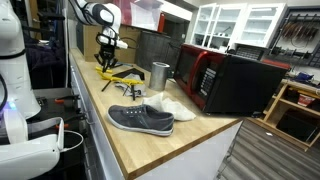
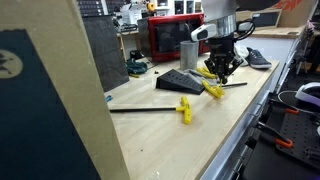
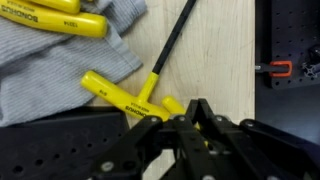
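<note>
In the wrist view my gripper (image 3: 190, 105) is shut, its black fingertips almost together just above the wooden counter (image 3: 215, 50). Right under the tips lies a yellow T-handle wrench (image 3: 125, 95), its black shaft (image 3: 176, 42) running away up the counter. A second yellow wrench (image 3: 50, 18) rests on a grey cloth (image 3: 50, 65). I see a yellow wrench held between the fingers. In both exterior views the gripper (image 1: 110, 56) (image 2: 222, 72) hangs point-down over the yellow wrenches (image 1: 122, 72) (image 2: 213, 90).
Another yellow T-handle wrench (image 2: 184, 108) with a long black shaft lies apart, nearer the camera. A metal cup (image 1: 160, 74), a red microwave (image 1: 235, 82), a grey shoe (image 1: 140, 119) and a white cloth (image 1: 172, 104) stand along the counter. The counter edge (image 3: 254, 60) is close by.
</note>
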`<state>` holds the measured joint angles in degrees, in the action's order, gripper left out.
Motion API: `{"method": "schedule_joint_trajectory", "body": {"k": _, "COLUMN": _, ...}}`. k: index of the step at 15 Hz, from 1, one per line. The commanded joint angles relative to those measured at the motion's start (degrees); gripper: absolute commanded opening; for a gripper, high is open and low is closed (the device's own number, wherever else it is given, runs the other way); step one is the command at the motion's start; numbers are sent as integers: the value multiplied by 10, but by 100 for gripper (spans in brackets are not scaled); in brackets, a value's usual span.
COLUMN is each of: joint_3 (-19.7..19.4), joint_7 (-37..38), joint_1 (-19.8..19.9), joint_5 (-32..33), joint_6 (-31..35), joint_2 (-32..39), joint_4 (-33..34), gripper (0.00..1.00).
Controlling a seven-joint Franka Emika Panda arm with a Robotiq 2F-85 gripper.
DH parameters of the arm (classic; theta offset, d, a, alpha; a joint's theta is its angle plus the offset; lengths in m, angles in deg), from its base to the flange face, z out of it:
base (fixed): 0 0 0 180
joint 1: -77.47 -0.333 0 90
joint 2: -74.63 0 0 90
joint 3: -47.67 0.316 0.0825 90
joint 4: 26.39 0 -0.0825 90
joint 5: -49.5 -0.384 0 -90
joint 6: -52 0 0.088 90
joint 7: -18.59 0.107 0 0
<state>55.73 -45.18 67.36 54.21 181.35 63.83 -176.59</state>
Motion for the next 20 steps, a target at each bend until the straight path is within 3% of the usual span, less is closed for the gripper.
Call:
{"method": "schedule_joint_trajectory", "body": {"k": 1, "joint_3": -14, "joint_7": -20, "joint_1": -12, "joint_5": -18, "joint_6": 4, "joint_2": -37, "joint_4": -17, "gripper": 1}}
{"method": "schedule_joint_trajectory", "body": {"k": 6, "joint_3": -17, "joint_7": -8, "joint_1": -13, "joint_5": -6, "joint_6": 0, "joint_2": -53, "joint_4": -17, "gripper": 1}}
{"method": "schedule_joint_trajectory", "body": {"k": 13, "joint_3": -2, "joint_7": 77, "joint_1": -6, "joint_5": 66, "joint_6": 5, "joint_2": -26, "joint_4": -11, "gripper": 1}}
{"method": "schedule_joint_trajectory", "body": {"k": 20, "joint_3": 5, "joint_7": 139, "joint_1": -8, "joint_5": 98, "joint_6": 1, "joint_2": -21, "joint_4": -6, "gripper": 1}}
